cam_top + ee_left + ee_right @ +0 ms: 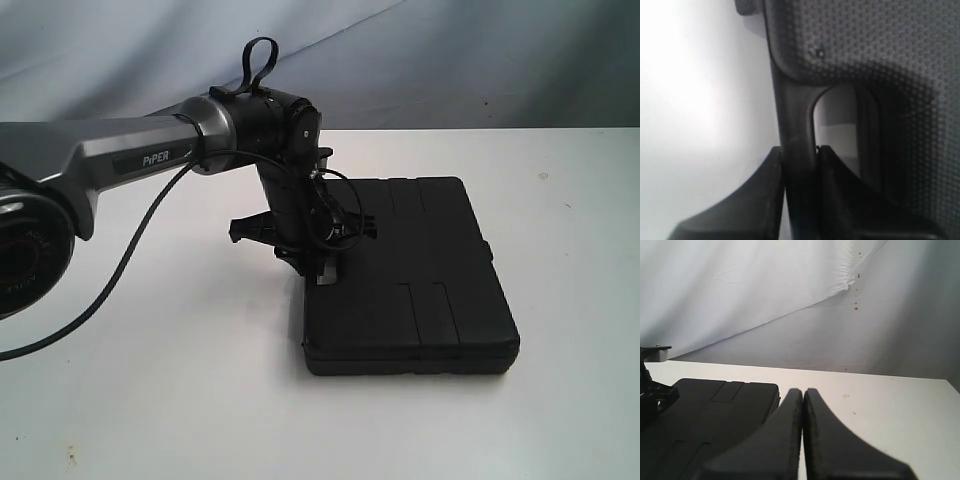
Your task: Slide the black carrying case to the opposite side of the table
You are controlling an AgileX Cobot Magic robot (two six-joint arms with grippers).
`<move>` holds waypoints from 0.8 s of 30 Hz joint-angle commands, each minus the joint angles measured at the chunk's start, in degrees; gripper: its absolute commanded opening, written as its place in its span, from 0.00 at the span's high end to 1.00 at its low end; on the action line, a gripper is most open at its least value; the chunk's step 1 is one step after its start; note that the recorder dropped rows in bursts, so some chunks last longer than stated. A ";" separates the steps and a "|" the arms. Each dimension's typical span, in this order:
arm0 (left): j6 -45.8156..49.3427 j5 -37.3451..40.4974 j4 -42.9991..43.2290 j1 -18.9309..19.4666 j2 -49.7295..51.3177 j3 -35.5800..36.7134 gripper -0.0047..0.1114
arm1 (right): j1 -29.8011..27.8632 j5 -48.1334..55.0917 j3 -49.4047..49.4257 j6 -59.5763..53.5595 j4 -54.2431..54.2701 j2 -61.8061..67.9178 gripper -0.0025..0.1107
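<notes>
Soft, even light washes the white table [150, 400], leaving only a thin shadow beneath the black case [420, 290], whose dark surface swallows detail, while the left wrist view blooms overexposed and blurs up close.

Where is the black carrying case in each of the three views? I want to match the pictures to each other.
Exterior view: the black carrying case lies flat, right of centre, the left gripper at its left edge.
Left wrist view: the case's textured shell fills most of the picture, its handle between the gripper's fingers.
Right wrist view: the case lies beside the shut right gripper.
Shared landmark: the white table.
</notes>
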 commanded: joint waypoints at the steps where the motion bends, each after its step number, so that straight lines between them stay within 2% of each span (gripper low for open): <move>1: 2.21 0.76 1.12 -0.01 -0.49 -0.10 0.96 | -0.34 0.04 0.19 -0.03 -0.84 -0.32 0.98; 14: 5.02 0.60 1.12 -0.01 -0.60 0.45 0.96 | -0.34 0.04 0.19 -0.03 -0.68 -0.32 0.98; 19: 6.44 1.01 -1.74 1.18 -0.98 0.58 0.96 | -0.34 0.04 0.19 -0.03 -0.68 -0.32 0.98; 24: 6.82 0.43 -0.12 2.24 -2.94 2.54 0.96 | -0.34 0.04 0.19 -0.03 -0.68 -0.32 0.98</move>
